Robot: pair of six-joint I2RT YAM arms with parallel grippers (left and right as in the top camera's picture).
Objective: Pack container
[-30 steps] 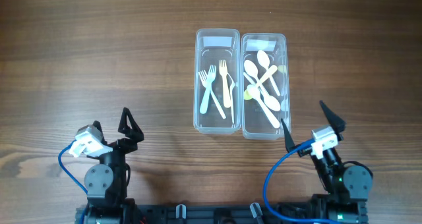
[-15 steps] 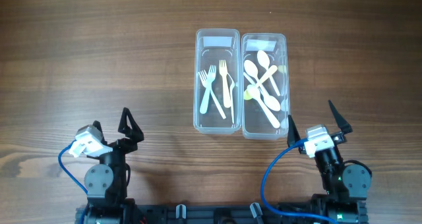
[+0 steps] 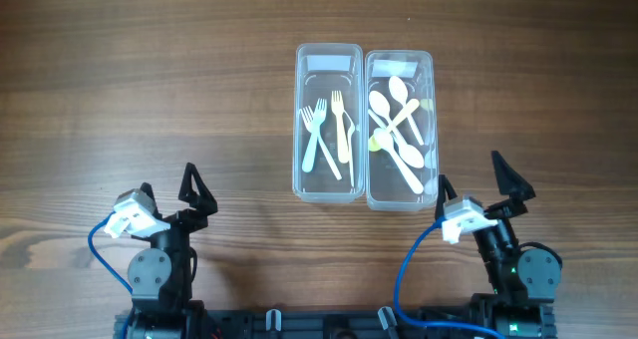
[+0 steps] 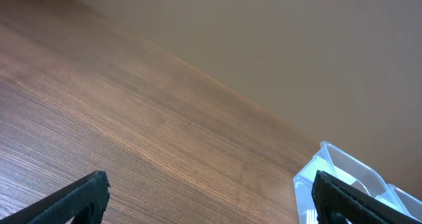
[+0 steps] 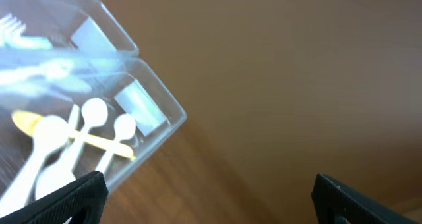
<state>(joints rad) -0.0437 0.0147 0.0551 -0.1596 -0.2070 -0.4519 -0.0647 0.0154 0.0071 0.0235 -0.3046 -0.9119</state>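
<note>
Two clear plastic containers stand side by side at the table's middle. The left container [image 3: 328,123] holds white forks [image 3: 324,137]. The right container [image 3: 400,130] holds several white spoons [image 3: 397,130]; it also shows in the right wrist view [image 5: 99,128], blurred. The left container's corner shows in the left wrist view [image 4: 336,171]. My left gripper [image 3: 192,191] is open and empty near the front left. My right gripper [image 3: 480,182] is open and empty, just right of the right container's near corner.
Bare wooden tabletop [image 3: 150,90] surrounds the containers. Both arm bases with blue cables sit at the front edge.
My right gripper has turned almost in place near the spoon container's near corner. The left arm has not moved.
</note>
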